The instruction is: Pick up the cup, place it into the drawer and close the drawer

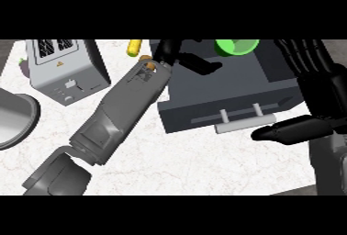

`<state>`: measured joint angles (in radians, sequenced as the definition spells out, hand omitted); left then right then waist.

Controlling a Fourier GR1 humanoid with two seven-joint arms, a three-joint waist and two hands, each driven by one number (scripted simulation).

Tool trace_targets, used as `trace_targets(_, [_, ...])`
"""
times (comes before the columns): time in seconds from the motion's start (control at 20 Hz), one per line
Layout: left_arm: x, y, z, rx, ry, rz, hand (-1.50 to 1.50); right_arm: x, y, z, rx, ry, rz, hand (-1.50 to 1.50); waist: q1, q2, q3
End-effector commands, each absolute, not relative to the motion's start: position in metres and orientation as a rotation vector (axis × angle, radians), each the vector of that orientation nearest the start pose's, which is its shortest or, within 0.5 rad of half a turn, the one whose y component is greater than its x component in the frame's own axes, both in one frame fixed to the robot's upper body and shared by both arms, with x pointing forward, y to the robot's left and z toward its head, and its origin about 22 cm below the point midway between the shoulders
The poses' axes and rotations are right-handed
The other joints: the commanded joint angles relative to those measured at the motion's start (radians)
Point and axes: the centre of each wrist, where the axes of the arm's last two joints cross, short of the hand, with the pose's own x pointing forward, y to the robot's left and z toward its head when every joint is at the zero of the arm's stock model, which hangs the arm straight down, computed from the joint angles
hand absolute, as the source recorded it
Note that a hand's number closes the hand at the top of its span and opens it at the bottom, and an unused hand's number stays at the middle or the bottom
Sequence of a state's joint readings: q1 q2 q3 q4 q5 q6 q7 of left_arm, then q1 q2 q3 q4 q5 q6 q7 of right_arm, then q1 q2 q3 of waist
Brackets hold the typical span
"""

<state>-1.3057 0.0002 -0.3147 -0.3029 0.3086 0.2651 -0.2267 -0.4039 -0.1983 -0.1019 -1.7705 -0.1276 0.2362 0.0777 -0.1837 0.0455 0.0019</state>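
Observation:
The green cup sits inside the open dark grey drawer, at its far end, partly cut by the view's top. My left hand reaches over the drawer's far left corner, its fingers pointing right toward the cup and stopping short of it, holding nothing. My right hand stands open along the drawer's right side, fingers up. Its thumb lies just right of the drawer's pale handle.
A grey boxy appliance stands at the back left of the white marble counter. A yellow object lies behind my left wrist. A grey round vessel pokes in at the left edge.

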Motion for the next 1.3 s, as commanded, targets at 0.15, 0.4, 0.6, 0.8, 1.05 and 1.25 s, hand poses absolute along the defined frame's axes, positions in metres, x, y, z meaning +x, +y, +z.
trace_targets(0.15, [0.440, 0.043, 0.117, -0.126, -1.768, -0.289, -1.50, 0.301, -0.217, 0.164, 0.413, -2.024, 0.488, -1.50, -0.030, 0.011, -0.002])
trace_targets(0.4, [0.438, 0.038, 0.129, -0.270, -1.873, -0.185, -1.50, 0.296, -0.198, 0.163, 0.656, -1.942, 0.712, 1.50, -0.018, -0.003, -0.003])
trace_targets(0.6, [0.440, 0.034, 0.141, -0.269, -1.914, -0.082, -1.50, 0.295, -0.207, 0.153, 0.546, -1.723, 1.004, 1.50, 0.019, -0.012, -0.003])
trace_targets(0.8, [0.440, 0.039, 0.130, -0.222, -1.943, -0.052, -1.50, 0.285, -0.220, 0.141, 0.405, -1.612, 1.136, -1.50, 0.052, -0.017, -0.001])
trace_targets(1.05, [0.440, 0.046, 0.119, -0.224, -1.899, -0.004, -1.50, 0.274, -0.222, 0.135, 0.066, -1.613, 1.233, -1.50, 0.118, -0.031, 0.000])
trace_targets(1.25, [0.443, 0.053, 0.121, -0.288, -1.920, 0.036, -1.50, 0.276, -0.213, 0.078, -0.016, -1.516, 1.217, -1.50, 0.165, -0.032, 0.000])
